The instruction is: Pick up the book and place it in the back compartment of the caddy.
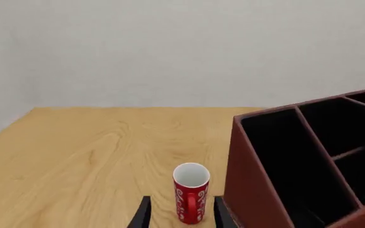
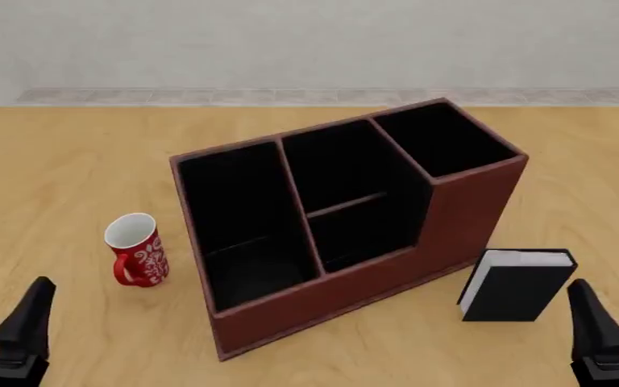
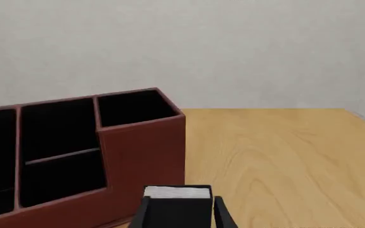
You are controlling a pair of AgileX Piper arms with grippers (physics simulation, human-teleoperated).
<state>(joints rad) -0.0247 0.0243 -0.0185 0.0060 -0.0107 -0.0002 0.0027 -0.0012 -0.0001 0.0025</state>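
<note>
On my left wrist view, the left fingers (image 1: 180, 213) stand apart with the red mug (image 1: 191, 192) between their tips, the caddy (image 1: 268, 190) just beside it.

In front, the book (image 2: 514, 285) stands upright on the surface (image 2: 62, 185) just beside the caddy (image 2: 471, 218), at its stepped end.

On my right wrist view, the right fingers (image 3: 181, 213) are apart, the book (image 3: 177, 204) between them.

Light: bright, even, diffuse | Shadows: faint, soft, beneath caddy (image 2: 471, 218) and mug (image 2: 138, 250) | Glare: none | Focus: sharp throughout, no edge distortion
</note>
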